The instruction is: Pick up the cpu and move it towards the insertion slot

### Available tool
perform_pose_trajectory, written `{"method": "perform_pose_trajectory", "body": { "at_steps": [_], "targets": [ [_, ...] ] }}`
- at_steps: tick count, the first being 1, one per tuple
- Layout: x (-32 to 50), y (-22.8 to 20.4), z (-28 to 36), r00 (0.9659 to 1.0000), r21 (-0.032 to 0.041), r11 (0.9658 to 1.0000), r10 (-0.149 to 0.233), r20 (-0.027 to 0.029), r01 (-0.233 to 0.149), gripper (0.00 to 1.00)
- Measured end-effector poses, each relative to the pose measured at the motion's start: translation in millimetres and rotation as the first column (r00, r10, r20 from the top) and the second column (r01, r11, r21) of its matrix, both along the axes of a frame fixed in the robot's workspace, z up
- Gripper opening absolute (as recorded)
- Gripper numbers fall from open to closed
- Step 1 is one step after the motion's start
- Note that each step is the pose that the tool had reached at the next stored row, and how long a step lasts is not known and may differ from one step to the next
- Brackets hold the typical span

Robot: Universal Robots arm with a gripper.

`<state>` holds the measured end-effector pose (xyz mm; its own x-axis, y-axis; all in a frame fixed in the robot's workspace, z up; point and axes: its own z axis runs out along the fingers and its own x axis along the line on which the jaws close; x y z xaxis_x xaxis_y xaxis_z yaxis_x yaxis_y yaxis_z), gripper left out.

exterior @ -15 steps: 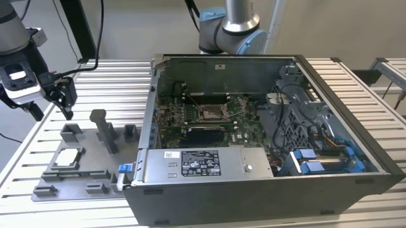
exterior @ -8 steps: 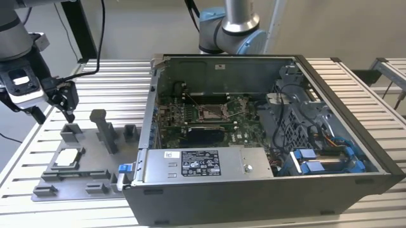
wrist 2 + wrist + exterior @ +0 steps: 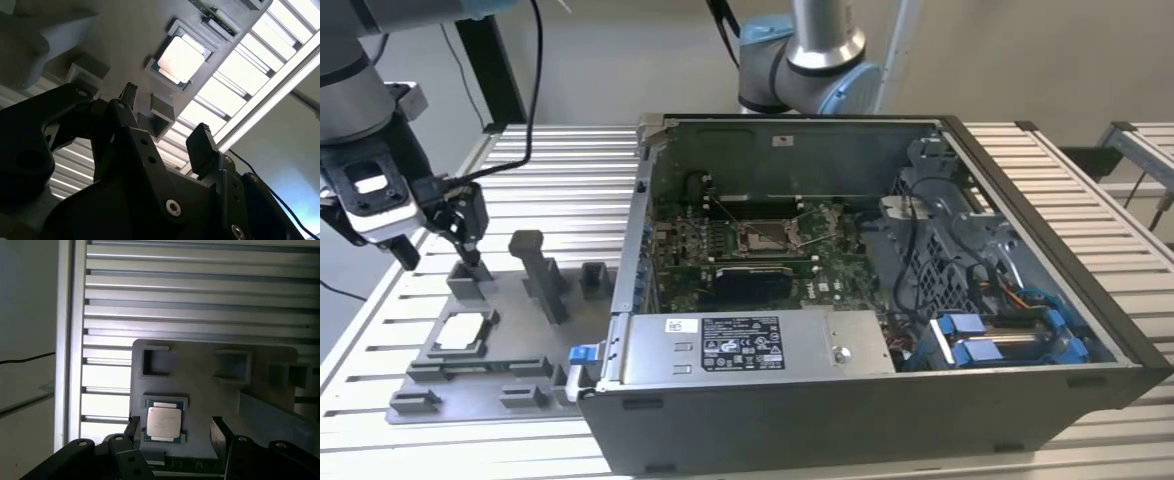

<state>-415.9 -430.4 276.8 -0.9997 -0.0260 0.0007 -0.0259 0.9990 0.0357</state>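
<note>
Gripper (image 3: 175, 426) is hanging w/ fingers spread wide, gripping nothing. Cpu (image 3: 163, 422) is lying flat in its pocket on the grey tray (image 3: 200, 385), showing btwn the fingertips in the first wrist view. Insertion slot (image 3: 765, 237) is sitting well apart, inside the open pc case (image 3: 1027, 300).

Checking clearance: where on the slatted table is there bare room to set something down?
The slatted metal table is bare behind the grey plastic fixture tray, beside the open dark computer case, and on the case's far side at the exterior view's right. The tray is crowded: upright blocks, the small silvery square cpu, and the open gripper above.
</note>
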Motion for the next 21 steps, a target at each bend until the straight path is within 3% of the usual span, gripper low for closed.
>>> {"method": "perform_pose_trajectory", "body": {
  "at_steps": [6,14,21],
  "targets": [
    [-1.6,-2.8,-6.4,1.0000,0.0001,1.0000,0.000,0.0002,0.000,1.00],
    [-1.8,-3.4,-8.0,1.0000,0.0001,1.0000,0.000,0.0002,0.000,1.00],
    [-2.1,-10.1,-17.6,0.9999,0.0001,0.9999,-0.011,-0.0011,0.011,1.00]
  ]
}}
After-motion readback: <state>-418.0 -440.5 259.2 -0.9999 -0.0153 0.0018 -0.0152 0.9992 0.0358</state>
